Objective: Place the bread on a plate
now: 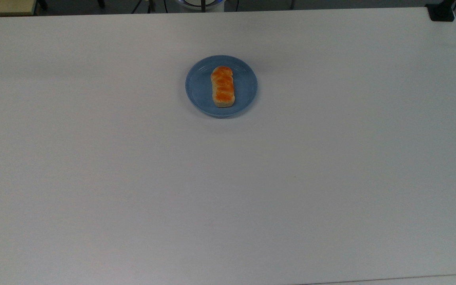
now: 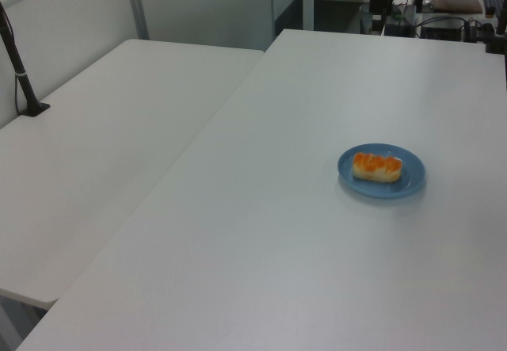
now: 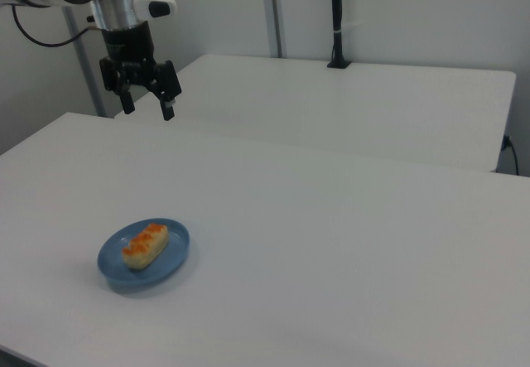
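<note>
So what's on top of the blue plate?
The bread lies on the plate, its orange-brown top facing up. The part of the plate under the loaf is covered. The gripper hangs open, high above the table and away from the plate.

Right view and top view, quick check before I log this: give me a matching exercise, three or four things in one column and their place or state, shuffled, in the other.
Things:
1. bread
2. plate
3. gripper
4. table

Places or states:
A. white, carries the plate
B. raised well above the table, fingers apart, holding nothing
C. light blue, resting on the table
D. lying on the plate, orange-brown top up

Pairs: 1-D, 2-C, 3-B, 4-A
</note>
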Robot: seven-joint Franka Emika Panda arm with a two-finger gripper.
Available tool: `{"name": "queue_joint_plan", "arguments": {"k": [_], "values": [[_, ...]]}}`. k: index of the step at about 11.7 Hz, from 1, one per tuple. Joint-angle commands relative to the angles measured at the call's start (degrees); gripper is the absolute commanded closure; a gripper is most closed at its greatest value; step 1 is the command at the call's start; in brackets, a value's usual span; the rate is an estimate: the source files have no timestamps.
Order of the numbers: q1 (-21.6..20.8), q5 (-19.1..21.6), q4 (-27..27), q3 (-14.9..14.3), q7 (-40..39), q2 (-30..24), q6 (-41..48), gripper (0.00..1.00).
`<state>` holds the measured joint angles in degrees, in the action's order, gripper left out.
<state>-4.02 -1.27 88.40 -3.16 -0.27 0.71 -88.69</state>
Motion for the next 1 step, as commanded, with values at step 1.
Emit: {"name": "queue_joint_plan", "arguments": {"k": [1], "values": [[-0.5, 0.4, 0.1, 0.0, -0.6, -0.5, 1.2, 0.0]]}}
